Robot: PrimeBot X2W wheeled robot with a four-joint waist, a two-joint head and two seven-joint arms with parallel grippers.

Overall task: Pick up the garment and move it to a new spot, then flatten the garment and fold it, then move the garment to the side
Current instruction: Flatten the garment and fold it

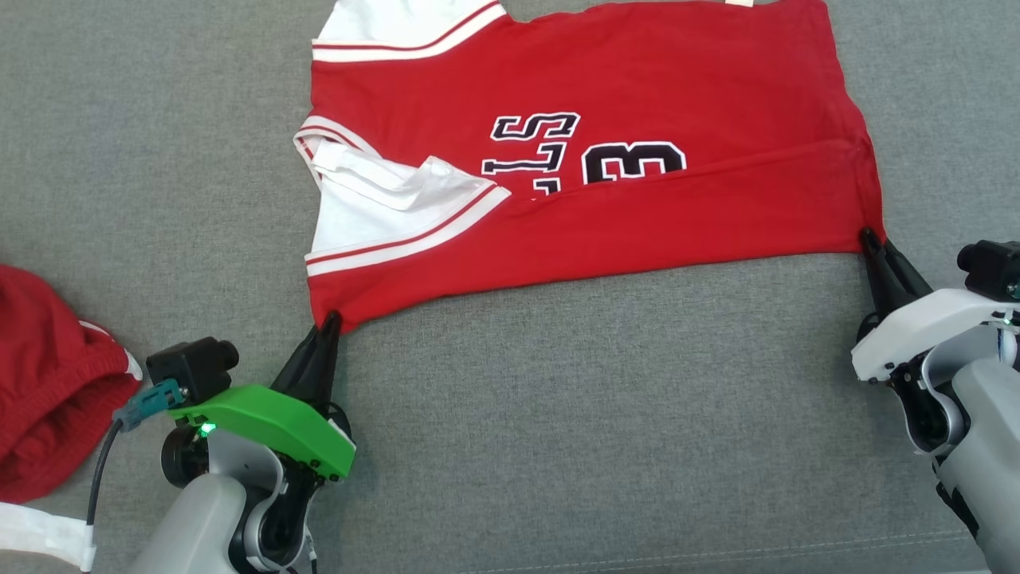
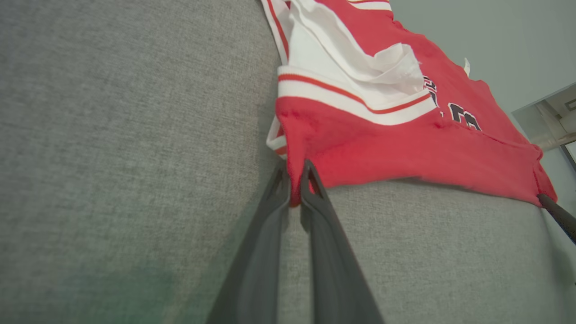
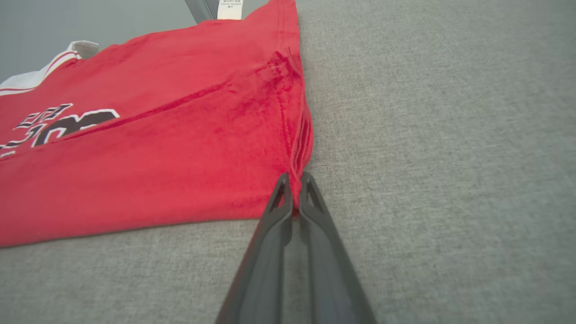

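Note:
The garment [image 1: 606,191] is a red basketball jersey with white and red trim and black number print, lying on the grey cushion with its near edge folded up over the print. My left gripper [image 1: 330,320] is shut on the garment's near left corner [image 2: 294,186]. My right gripper [image 1: 867,236] is shut on the near right corner [image 3: 294,189]. In the left wrist view the garment [image 2: 405,139] stretches away to the right gripper's dark fingertips [image 2: 555,211]. In the right wrist view the garment [image 3: 148,148] spreads to the left of my pinched fingers.
A second red garment with a white band [image 1: 48,422] lies bunched at the left edge of the grey cushion [image 1: 598,414]. A cushion seam [image 1: 717,550] runs along the bottom of the head view.

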